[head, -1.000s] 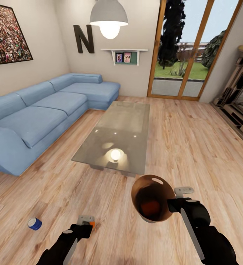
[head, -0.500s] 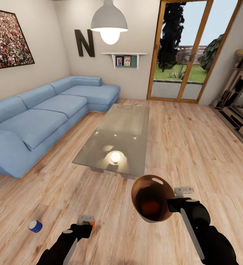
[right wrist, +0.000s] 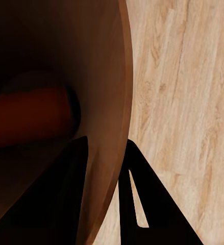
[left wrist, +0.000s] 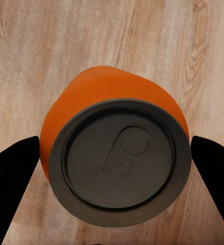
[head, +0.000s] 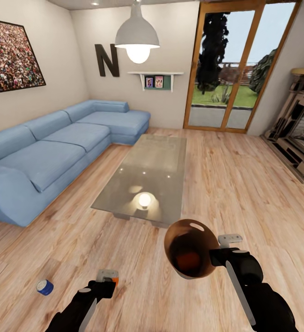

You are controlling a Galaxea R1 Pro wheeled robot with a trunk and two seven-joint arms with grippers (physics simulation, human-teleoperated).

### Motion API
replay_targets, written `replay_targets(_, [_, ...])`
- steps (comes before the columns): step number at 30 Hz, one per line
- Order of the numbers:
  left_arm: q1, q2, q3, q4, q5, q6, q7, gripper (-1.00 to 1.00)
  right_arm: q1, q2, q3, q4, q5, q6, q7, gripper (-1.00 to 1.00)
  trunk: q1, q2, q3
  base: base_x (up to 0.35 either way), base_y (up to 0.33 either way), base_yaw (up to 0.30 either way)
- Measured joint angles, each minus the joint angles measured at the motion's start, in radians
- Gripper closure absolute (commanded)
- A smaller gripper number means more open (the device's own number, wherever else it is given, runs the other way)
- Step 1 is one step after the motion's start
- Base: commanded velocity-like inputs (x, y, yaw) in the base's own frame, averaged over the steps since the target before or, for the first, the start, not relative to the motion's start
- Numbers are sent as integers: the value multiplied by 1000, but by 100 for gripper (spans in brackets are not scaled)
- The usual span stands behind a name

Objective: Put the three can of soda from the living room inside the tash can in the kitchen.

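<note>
Left gripper (head: pixel 109 279) is clamped on a bright orange soda can with a grey lid (left wrist: pixel 118 161); left wrist view shows a dark finger on each side of the can (left wrist: pixel 12 176), lid facing the camera, plank floor under it; right gripper (head: pixel 221 253) pinches the rim of the round bin with the glossy copper-brown inside (head: pixel 191 249), one finger inside the wall and one outside in the right wrist view (right wrist: pixel 134 199); bin is tipped with its mouth toward the head camera; an orange shape lies inside it (right wrist: pixel 30 117), likely a can already dropped in.

Dark blue soda can with a silvery end (head: pixel 44 287) lies on the light wood plank floor (head: pixel 244 184), well left of the left gripper, near the long blue corner sofa (head: pixel 55 152); low glass table (head: pixel 147 180) sits ahead.

Step in hand, my read: get the held can into the bin; suggest levelling the bin mouth upward first, then bringing the can over the opening; release only when it's clearly inside the rim; keep the rim pinch firm, since an added can may swing the bin; blue one after.
</note>
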Motion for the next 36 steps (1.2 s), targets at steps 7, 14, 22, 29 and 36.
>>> replay_targets(7, [0,0,0,0,0,0,0,100,0,0,0,0,0,0,0,100,-27,49,25,0,0,0])
replay_targets(14, [0,-1,0,1,1,0,0,100,0,0,0,0,-1,0,0,100,-54,98,57,0,0,0])
replay_targets(22, [0,-1,0,1,1,0,0,100,0,0,0,0,-1,0,0,100,-84,154,95,0,0,0])
replay_targets(29, [0,-1,0,1,1,0,0,100,0,0,0,0,-1,0,0,100,-111,203,128,0,0,0])
replay_targets(36, [0,-1,1,0,0,0,0,100,0,0,0,0,-2,0,0,100,-130,238,154,0,0,0])
